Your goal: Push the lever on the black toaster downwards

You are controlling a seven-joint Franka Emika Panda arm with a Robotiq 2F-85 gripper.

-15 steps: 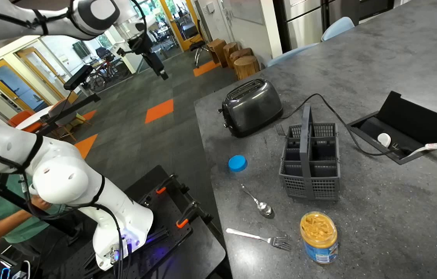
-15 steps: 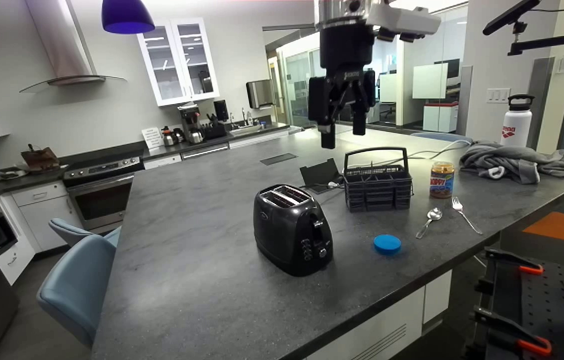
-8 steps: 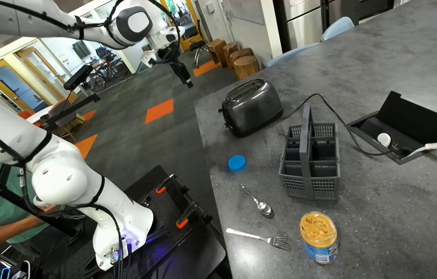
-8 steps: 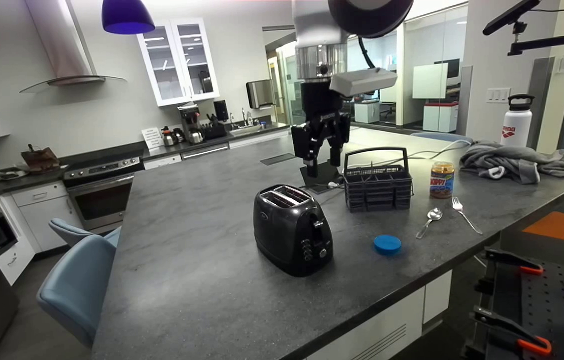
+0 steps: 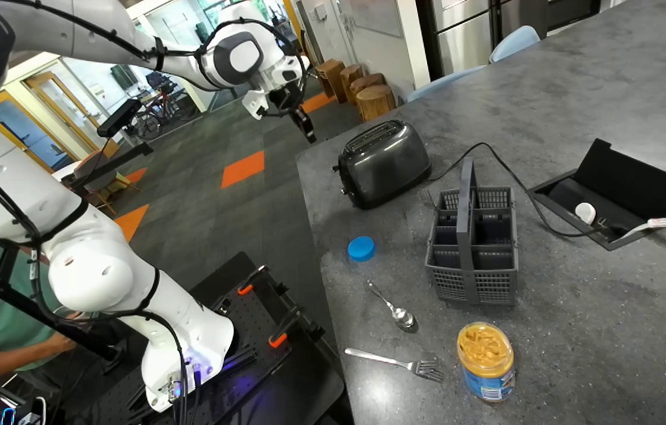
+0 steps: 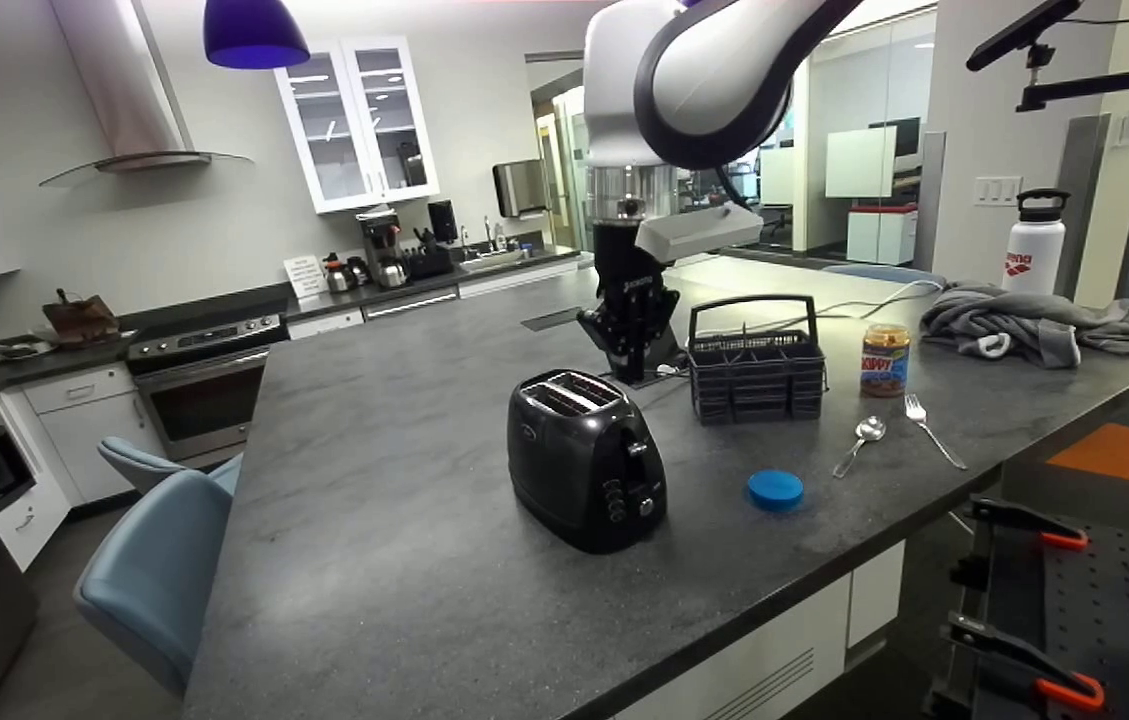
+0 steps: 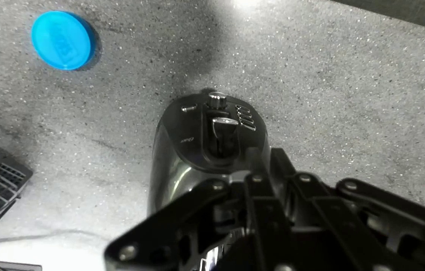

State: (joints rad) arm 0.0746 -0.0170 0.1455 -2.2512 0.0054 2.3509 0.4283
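The black toaster (image 6: 579, 465) stands upright on the grey counter near its edge. Its chrome-edged lever (image 6: 636, 450) sits high in the front slot; in the wrist view the lever (image 7: 226, 126) shows below the round knob. My gripper (image 6: 629, 378) hangs pointing down, above and beyond the toaster in that exterior view. In the wrist view the gripper (image 7: 267, 152) overlaps the toaster's right side, with the lever up and left of its fingertips. Its fingers stand almost together, a narrow gap between them and nothing held. I see no contact with the toaster.
A grey cutlery basket (image 5: 489, 286) with a tall handle stands near the toaster. A blue lid (image 5: 361, 248), a spoon (image 5: 402, 317), a fork (image 5: 424, 369) and a peanut butter jar (image 5: 486, 378) lie or stand along the counter. A black cord (image 5: 509, 168) runs to an outlet box (image 5: 622, 206).
My gripper has come down and moved closer to the toaster. Its fingers, wide apart before, have drawn nearly together. The toaster and the other objects have not moved.
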